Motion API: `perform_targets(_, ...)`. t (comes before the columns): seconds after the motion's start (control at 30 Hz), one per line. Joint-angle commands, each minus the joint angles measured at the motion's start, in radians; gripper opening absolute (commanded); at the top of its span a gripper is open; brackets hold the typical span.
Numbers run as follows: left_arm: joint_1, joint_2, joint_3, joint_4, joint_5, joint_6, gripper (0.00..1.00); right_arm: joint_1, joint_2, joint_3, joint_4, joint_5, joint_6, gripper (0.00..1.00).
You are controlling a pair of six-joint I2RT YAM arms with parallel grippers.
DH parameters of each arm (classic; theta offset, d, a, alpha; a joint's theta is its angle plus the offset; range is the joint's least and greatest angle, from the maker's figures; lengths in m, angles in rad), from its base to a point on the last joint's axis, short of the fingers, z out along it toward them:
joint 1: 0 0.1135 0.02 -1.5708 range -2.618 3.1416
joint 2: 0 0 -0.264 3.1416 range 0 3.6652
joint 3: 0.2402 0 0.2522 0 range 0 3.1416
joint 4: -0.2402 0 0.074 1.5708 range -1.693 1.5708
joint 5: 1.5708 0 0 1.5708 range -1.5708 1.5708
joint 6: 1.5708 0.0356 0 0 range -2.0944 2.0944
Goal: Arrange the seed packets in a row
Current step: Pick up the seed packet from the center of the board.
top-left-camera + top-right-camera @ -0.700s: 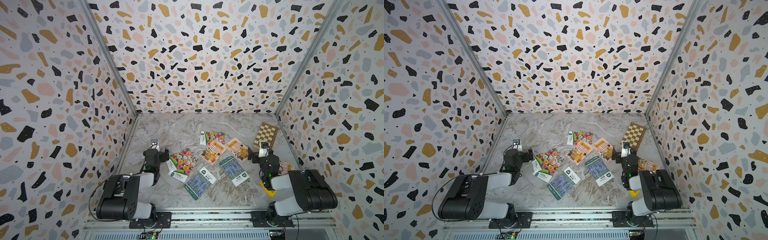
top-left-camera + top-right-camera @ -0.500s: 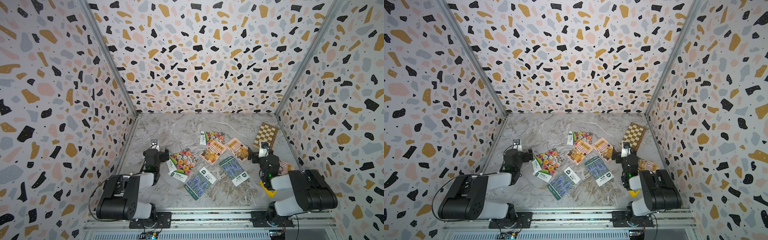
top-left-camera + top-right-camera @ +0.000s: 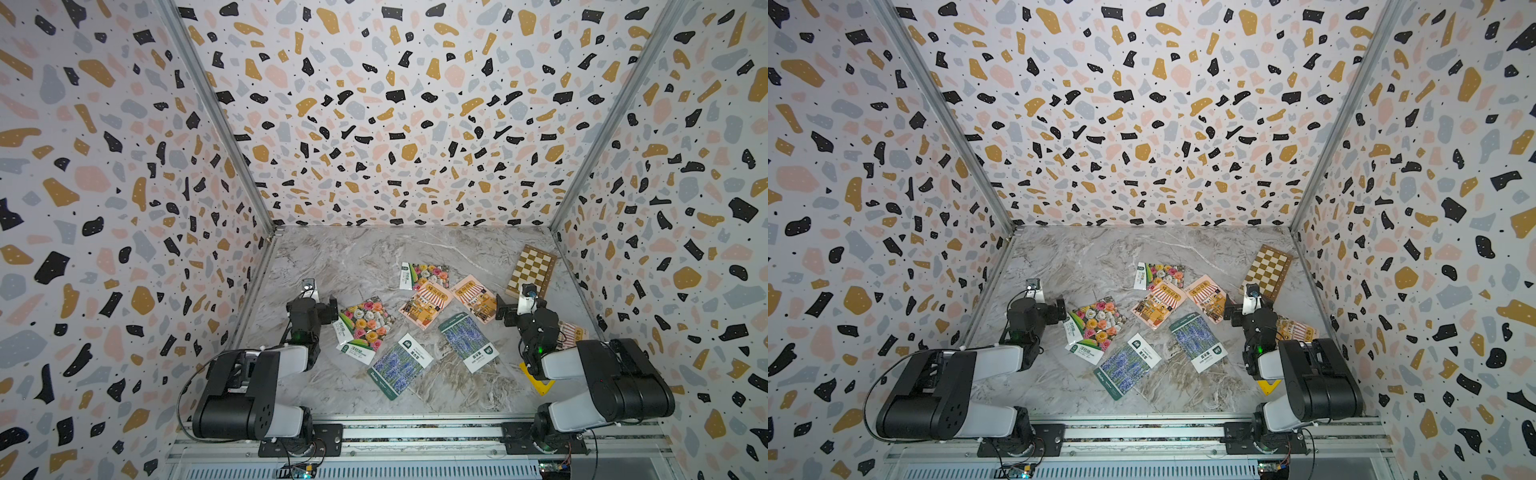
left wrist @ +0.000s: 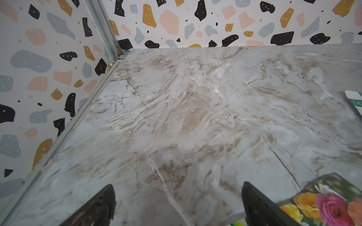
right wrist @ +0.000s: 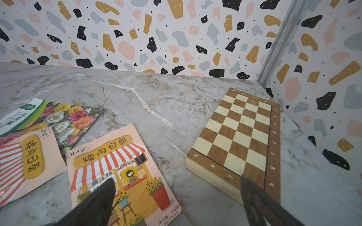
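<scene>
Left tool (image 4: pixel 177 187) spread wide, nothing between its fingers, low over the bare marble table (image 4: pixel 176 107), just beside the near flower packet (image 3: pixel 368 322). They don't touch. Right tool (image 5: pixel 177 180) spread too and empty, over the gap between the right awning packet (image 5: pixel 121 166) and the checkerboard (image 5: pixel 241 133).

The seed packets (image 3: pixel 1158 309) lie loose mid-table, not in a row:
- The near flower packet overlaps a second flower packet (image 3: pixel 356 356), whose white-green label sticks out.
- The far flower packet (image 3: pixel 424 273) sits partly under the middle awning packet (image 3: pixel 426 306).
- The left lavender packet (image 3: pixel 399 365) and right lavender packet (image 3: pixel 467 340) are both tilted, closest to the robot and near each other.
- A last awning packet (image 3: pixel 575 332) is mostly hidden behind the right arm.

A corner of the yellow frame (image 3: pixel 538 384) shows under that arm. The checkerboard lies flat by the right wall.
</scene>
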Motion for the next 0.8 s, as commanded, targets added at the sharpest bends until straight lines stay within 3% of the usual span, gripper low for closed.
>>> perform_targets(0.0,0.005,-0.002,0.0,0.037,-0.01,-0.007,0.99,-0.004,-0.002,0.024,0.009,-0.009,-0.008,1.0)
perform_targets(0.13,0.005,-0.034,-0.002,0.023,-0.03,-0.018,0.99,0.001,-0.076,0.076,-0.147,0.072,0.021,1.0)
perform_targets(0.33,0.005,-0.232,0.082,-0.28,-0.132,-0.071,0.99,0.01,-0.18,0.221,-0.435,0.198,0.094,1.0)
perform_targets(0.43,0.005,-0.317,0.145,-0.458,-0.177,-0.209,0.99,0.012,-0.186,0.353,-0.669,0.218,0.205,1.0)
perform_targets(0.53,0.005,-0.395,0.243,-0.672,-0.085,-0.396,0.92,0.02,-0.121,0.546,-0.966,0.193,0.342,1.0)
perform_targets(0.6,0.005,-0.423,0.313,-0.773,0.037,-0.432,0.9,0.03,-0.069,0.651,-1.085,0.13,0.372,1.0)
perform_targets(0.77,0.005,-0.443,0.46,-0.968,0.225,-0.5,1.0,0.067,-0.037,0.71,-1.099,-0.109,0.385,1.0)
